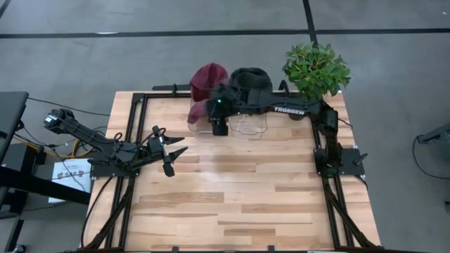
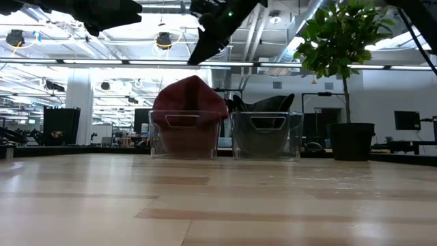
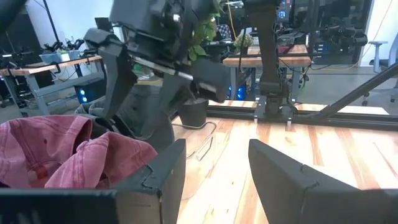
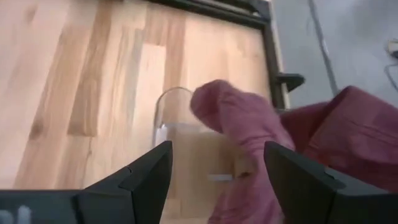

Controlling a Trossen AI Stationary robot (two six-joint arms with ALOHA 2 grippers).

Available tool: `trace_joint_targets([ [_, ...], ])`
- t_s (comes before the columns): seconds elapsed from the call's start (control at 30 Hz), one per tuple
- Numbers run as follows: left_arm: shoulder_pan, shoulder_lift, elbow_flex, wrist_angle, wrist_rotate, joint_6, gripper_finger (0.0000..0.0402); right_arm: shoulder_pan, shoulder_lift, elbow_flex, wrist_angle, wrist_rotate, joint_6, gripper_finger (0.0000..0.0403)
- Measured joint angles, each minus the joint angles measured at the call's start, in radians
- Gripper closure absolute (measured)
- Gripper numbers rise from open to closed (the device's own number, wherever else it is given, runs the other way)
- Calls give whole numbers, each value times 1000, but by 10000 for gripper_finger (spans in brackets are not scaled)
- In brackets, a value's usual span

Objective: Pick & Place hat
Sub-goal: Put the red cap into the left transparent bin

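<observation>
Along the table's far edge, seen from above, the red hat point(image 1: 208, 83) fills one clear bin point(image 1: 200, 112); the right gripper point(image 1: 219, 126) hovers over it, the left gripper point(image 1: 167, 149) waits near the left edge. Level view: hat point(image 2: 189, 99) heaped above the rim. Right wrist: fingers point(image 4: 149, 171) wide, empty; best descend centred over the crown.

Worktop point(image 1: 232, 197): carries two bins at its far edge, side by side.
Left bin point(image 2: 186, 134): holds a hat point(image 2: 189, 99), heaped above the rim.
Right bin point(image 2: 267, 135): holds a second hat point(image 2: 266, 104).
Potted plant point(image 1: 316, 69): far right corner, just beside the right bin.
Right tool point(image 1: 219, 126): above the left bin's near side.
Left tool point(image 1: 171, 150): left side of the worktop, well apart from the bins.
</observation>
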Motion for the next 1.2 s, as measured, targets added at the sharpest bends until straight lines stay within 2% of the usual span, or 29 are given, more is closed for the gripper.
trace_joint_targets([
  [0.2, 0, 0, 0, 0, 0, 0, 229, 32, 52, 1, 3, 54, 20, 161],
  [0.3, 0, 0, 0, 0, 0, 1, 229, 52, 71, 1, -5, 60, 8, 180],
  [0.43, 0, 0, 0, 0, 0, 2, 229, 46, 131, 1, -19, 142, -11, 242],
  [0.6, 0, 0, 0, 0, 14, 2, 229, -15, 188, 5, 95, 269, -62, 370],
  [0.67, 0, 0, 0, 0, 22, 3, 229, -40, 187, 2, 116, 333, -89, 391],
  [0.73, 2, 0, 0, -1, 29, 3, 229, -68, 186, 1, 202, 380, -106, 386],
  [0.93, 8, 0, 0, 0, 32, 3, 229, -172, 157, 72, 265, 319, -119, 400],
  [1.03, 8, 0, 0, 0, 33, 3, 229, -222, 159, 107, 268, 235, -120, 397],
  [1.2, 8, 0, 0, 0, 33, 3, 229, -311, 159, 121, 272, 137, -21, 401],
])
